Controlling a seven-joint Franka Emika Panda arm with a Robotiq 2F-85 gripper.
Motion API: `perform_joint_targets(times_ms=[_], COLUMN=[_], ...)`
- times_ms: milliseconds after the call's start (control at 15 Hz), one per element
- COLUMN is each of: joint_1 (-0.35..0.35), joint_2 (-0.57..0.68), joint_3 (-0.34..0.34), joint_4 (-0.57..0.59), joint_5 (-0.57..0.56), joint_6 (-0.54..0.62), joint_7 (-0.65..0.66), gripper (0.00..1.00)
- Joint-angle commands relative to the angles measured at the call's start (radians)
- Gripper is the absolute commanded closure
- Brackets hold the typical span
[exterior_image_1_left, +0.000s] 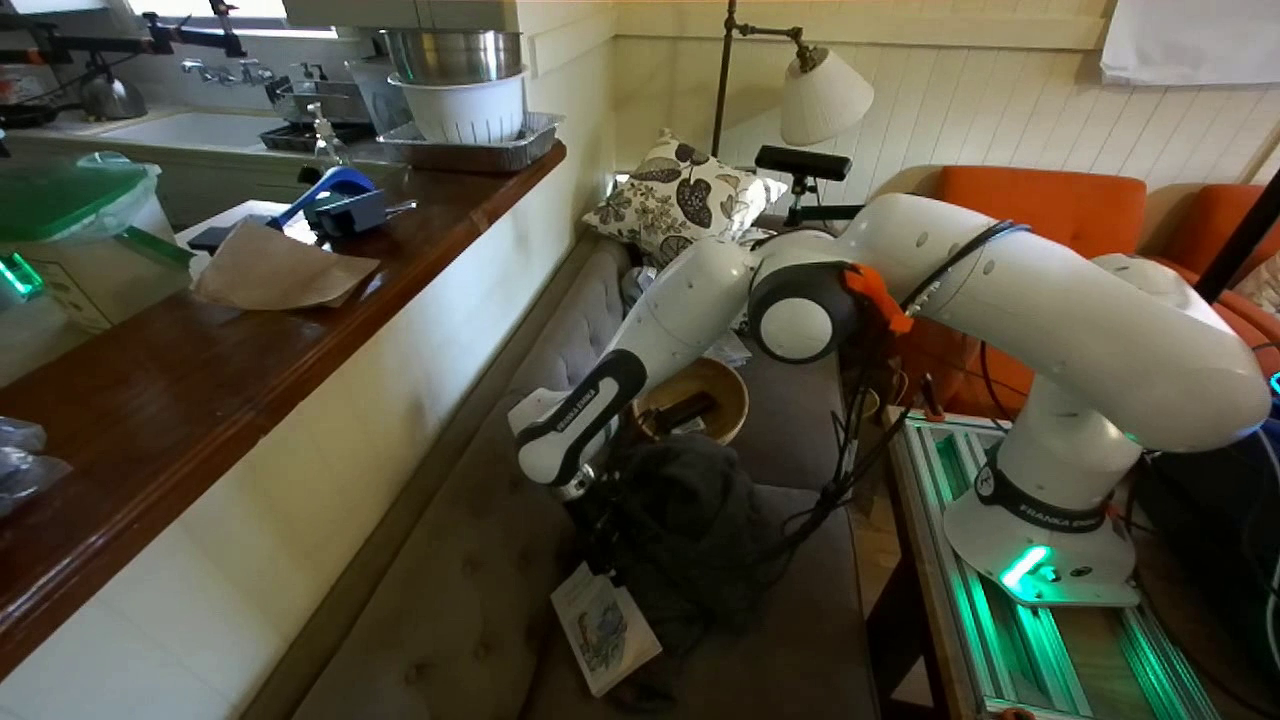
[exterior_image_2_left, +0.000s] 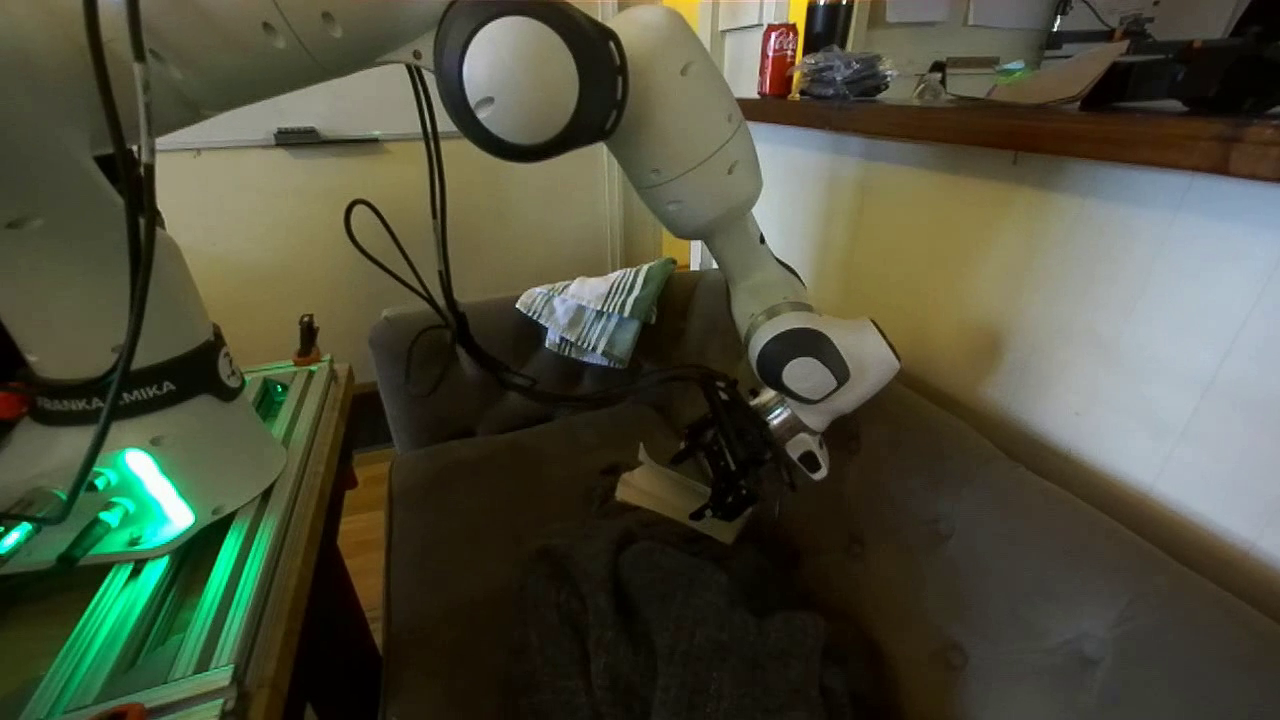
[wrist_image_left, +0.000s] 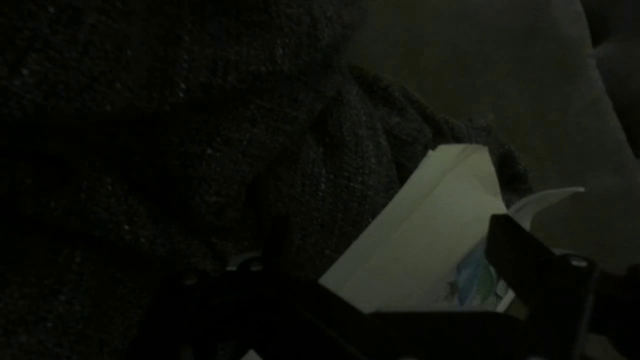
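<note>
A pale book or booklet (exterior_image_1_left: 605, 632) with a picture on its cover lies on the sofa by a crumpled dark grey cloth (exterior_image_1_left: 700, 530). The book also shows in an exterior view (exterior_image_2_left: 655, 490), with one page or cover flap raised. My gripper (exterior_image_2_left: 700, 487) is low over the book, its fingers spread apart. In the dark wrist view, the book (wrist_image_left: 415, 245) shows between and beyond the open fingers (wrist_image_left: 390, 232); the right finger overlaps its picture side. I cannot tell whether a finger touches it. The cloth (wrist_image_left: 200, 150) fills the left of the wrist view.
A grey sofa (exterior_image_1_left: 440, 610) stands against the wall below a wooden counter (exterior_image_1_left: 330, 330). A wooden bowl (exterior_image_1_left: 733, 390) with dark items and a patterned pillow (exterior_image_1_left: 690, 200) are farther along. A striped towel (exterior_image_2_left: 595, 315) hangs on the sofa arm. Black cables (exterior_image_2_left: 560, 393) trail near the gripper.
</note>
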Motion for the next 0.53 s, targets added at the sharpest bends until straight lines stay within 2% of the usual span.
perform_joint_targets(times_ms=[0, 267, 467], joint_1=[0.000, -0.002, -0.001], joint_2=[-0.011, -0.039, -0.091], joint_3=[0.017, -0.003, -0.024], joint_4=[-0.053, -0.164, -0.326], joint_5=[0.065, 0.114, 0.148], joint_6=[0.127, 0.412, 0.663], joint_7=[0.076, 0.159, 0.209], gripper=[0.00, 0.00, 0.00])
